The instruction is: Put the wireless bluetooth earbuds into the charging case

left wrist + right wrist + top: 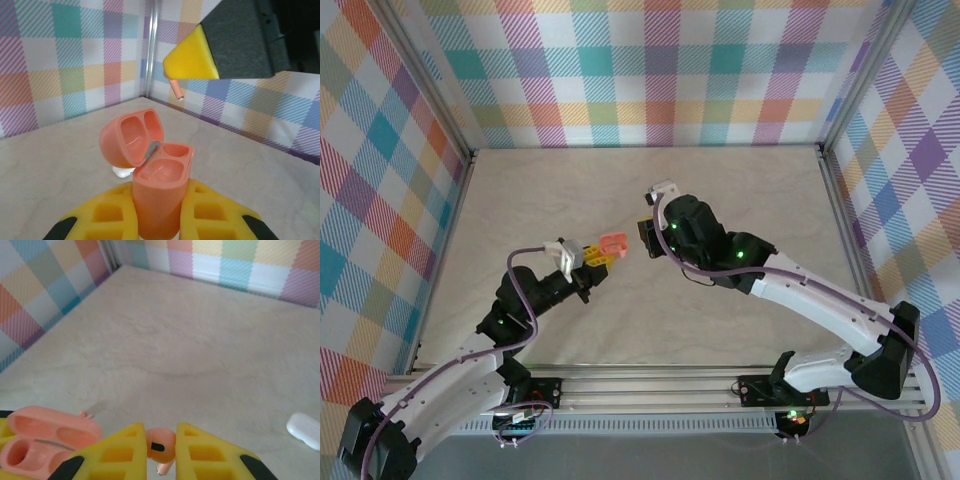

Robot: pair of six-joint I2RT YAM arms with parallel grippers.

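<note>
My left gripper (159, 192) is shut on the body of the salmon-pink charging case (160, 200), held upright above the table with its lid (131, 137) swung open to the left and both wells empty. My right gripper (160, 432) is shut on a salmon-pink earbud (161, 444), stem pointing down. In the left wrist view that earbud's stem (176, 89) pokes out below the right gripper's yellow finger (192, 57), above and beyond the case. From the top view the two grippers, left (598, 254) and right (646, 240), meet mid-table with the case (613, 245) between them.
A white case (305, 429) lies on the table at the right of the right wrist view. A small white object (122, 171) sits on the table behind the held case. A small pink piece (87, 414) shows just beyond the case. Checked walls enclose the beige table (740, 190).
</note>
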